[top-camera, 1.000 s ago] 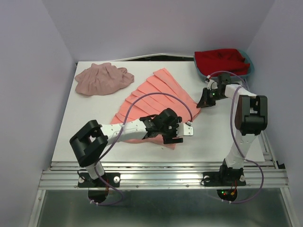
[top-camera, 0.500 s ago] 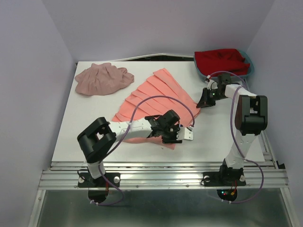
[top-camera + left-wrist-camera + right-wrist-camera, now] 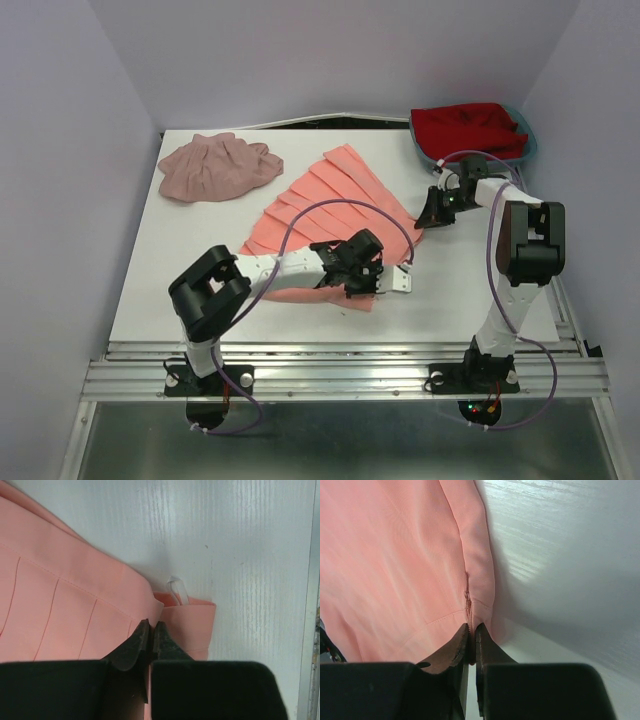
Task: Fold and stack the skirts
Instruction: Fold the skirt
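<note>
left gripper [image 3: 151, 630] clamped shut on coral skirt [image 3: 60, 610] at its near corner; right gripper [image 3: 471, 632] pinches its right edge. Vs 1 s ago: left jaws closed, right unchanged.

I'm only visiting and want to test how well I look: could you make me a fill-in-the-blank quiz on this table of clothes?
1. The left gripper and the right gripper both pinch the coral skirt, which has sharp ___ rather than gathers.
2. The mauve skirt lies at the table's far ___ corner.
3. The cloth in the teal basket is ___.
Missing words: pleats; left; red.
</note>
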`<state>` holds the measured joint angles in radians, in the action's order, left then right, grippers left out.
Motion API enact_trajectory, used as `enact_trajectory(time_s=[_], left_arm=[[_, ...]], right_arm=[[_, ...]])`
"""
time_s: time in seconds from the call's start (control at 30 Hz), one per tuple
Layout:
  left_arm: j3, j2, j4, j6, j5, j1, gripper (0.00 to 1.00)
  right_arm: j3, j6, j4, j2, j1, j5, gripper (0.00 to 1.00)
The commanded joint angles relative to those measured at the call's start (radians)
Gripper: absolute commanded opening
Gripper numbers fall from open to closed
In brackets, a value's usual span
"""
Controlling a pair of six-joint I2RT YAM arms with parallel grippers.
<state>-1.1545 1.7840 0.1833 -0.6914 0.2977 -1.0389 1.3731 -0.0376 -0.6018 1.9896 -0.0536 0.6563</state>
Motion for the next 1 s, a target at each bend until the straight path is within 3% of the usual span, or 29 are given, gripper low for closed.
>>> enact_trajectory(time_s=[0.0,0.07,0.13,0.17,0.3,0.33,0.37,0.4,0.97], left_arm=[[-0.036,0.003,-0.053,-0.013,-0.020,0.000,0.01],[-0.013,0.032,-0.083,-0.022,-0.029,0.000,0.04],[0.010,0.044,-0.110,-0.023,-0.043,-0.001,0.13],[0.019,0.055,-0.120,-0.025,-0.054,-0.001,0.28],[0.082,0.054,-0.171,-0.040,-0.109,-0.001,0.60],[0.090,0.052,-0.173,-0.042,-0.114,-0.004,0.84],[0.107,0.045,-0.174,-0.042,-0.118,-0.007,0.87],[0.116,0.040,-0.176,-0.046,-0.126,-0.010,0.97],[0.289,-0.046,-0.235,-0.074,-0.193,-0.108,0.98]], right_arm=[[0.011,-0.018,-0.029,-0.012,-0.002,0.040,0.01],[0.012,-0.018,-0.033,-0.015,-0.002,0.037,0.01],[0.021,-0.019,-0.041,-0.017,-0.002,0.042,0.01],[0.024,-0.018,-0.042,-0.015,-0.002,0.042,0.01],[0.056,-0.019,-0.067,-0.011,-0.002,0.029,0.01],[0.073,-0.022,-0.075,-0.003,-0.002,0.028,0.01],[0.079,-0.022,-0.079,0.000,-0.002,0.025,0.01],[0.086,-0.022,-0.084,0.002,-0.002,0.020,0.01],[0.242,-0.006,-0.113,0.106,-0.043,-0.075,0.01]])
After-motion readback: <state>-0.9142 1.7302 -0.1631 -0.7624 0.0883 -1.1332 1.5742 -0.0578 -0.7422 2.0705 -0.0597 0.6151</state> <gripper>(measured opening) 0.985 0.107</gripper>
